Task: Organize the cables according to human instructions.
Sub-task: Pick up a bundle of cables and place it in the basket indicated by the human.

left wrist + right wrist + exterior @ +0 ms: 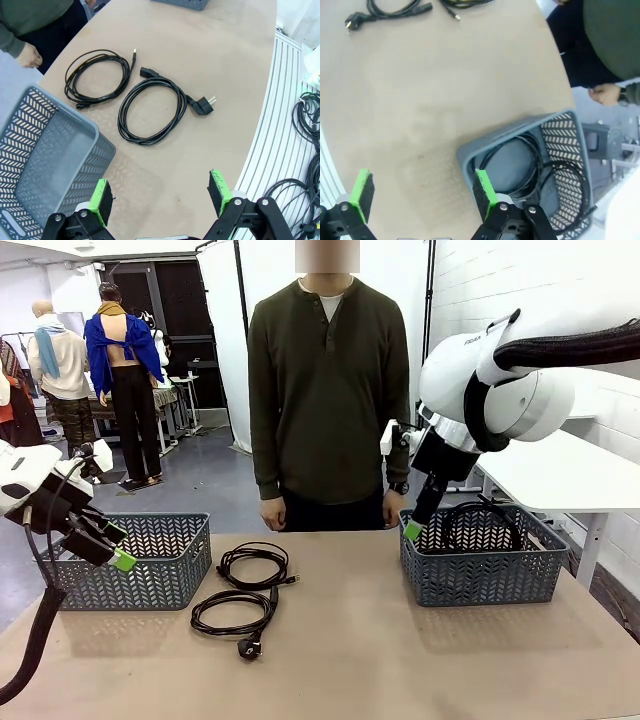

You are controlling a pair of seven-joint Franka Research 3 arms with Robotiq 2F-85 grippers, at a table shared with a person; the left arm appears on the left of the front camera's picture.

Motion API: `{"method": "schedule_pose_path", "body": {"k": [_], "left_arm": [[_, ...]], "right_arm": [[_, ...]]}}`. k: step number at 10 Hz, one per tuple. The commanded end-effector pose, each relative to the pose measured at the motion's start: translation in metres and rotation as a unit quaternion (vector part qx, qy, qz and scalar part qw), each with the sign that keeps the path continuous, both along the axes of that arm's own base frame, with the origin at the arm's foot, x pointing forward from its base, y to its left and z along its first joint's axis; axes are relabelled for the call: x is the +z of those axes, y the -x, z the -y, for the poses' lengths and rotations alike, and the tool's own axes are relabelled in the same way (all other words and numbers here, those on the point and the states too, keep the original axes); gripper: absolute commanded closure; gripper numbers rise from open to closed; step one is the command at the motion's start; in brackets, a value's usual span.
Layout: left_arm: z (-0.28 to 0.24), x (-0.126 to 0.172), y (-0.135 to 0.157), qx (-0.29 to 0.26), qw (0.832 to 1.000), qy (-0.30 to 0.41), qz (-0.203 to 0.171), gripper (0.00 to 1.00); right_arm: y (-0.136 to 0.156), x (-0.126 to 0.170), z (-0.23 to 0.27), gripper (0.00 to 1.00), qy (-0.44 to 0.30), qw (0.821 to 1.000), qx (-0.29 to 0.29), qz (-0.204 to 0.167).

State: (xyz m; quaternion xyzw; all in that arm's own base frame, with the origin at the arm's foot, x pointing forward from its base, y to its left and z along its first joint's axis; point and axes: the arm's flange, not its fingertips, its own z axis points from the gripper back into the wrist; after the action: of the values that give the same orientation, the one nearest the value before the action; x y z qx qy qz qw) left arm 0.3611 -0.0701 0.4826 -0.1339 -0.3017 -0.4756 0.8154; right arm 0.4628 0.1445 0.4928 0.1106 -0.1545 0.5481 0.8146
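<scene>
Though faint frontally, cables (pixel 538 160) inside right basket (pixel 510 129)

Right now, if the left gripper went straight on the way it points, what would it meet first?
Probably the bare table, just short of the thick coiled cable with the round plug; the left gripper is open and the grey basket lies aside. Depth is unclear.

Left basket (pixel 150 575): lower left, on the table (pixel 400 670).
Right basket (pixel 480 580): right of centre, on the table.
Far coil (pixel 253 547): between the baskets, nearer the left one.
Near coil (pixel 230 594): just before the far coil.
Basket cables (pixel 480 505): inside the right basket.
Person (pixel 328 390): upper centre, behind the table.
</scene>
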Motion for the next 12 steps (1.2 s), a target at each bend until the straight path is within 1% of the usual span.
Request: {"method": "schedule_pose_path", "body": {"k": [1, 2, 12], "left_arm": [[-0.0035, -0.0019, -0.0023, -0.012, 1.000, 0.006, 0.002, 0.00], [-0.0035, -0.0019, -0.0023, -0.012, 1.000, 0.006, 0.002, 0.00], [-0.0035, -0.0019, -0.0023, -0.012, 1.000, 0.006, 0.002, 0.00]], "right_arm": [[-0.0013, -0.0064, 0.0007, 0.00, -0.001, 1.000, 0.022, 0.006], [0.0000, 0.0000, 0.0000, 0.00, 0.000, 1.000, 0.000, 0.000], [0.0000, 0.0000, 0.0000, 0.00, 0.000, 1.000, 0.000, 0.000]]}}
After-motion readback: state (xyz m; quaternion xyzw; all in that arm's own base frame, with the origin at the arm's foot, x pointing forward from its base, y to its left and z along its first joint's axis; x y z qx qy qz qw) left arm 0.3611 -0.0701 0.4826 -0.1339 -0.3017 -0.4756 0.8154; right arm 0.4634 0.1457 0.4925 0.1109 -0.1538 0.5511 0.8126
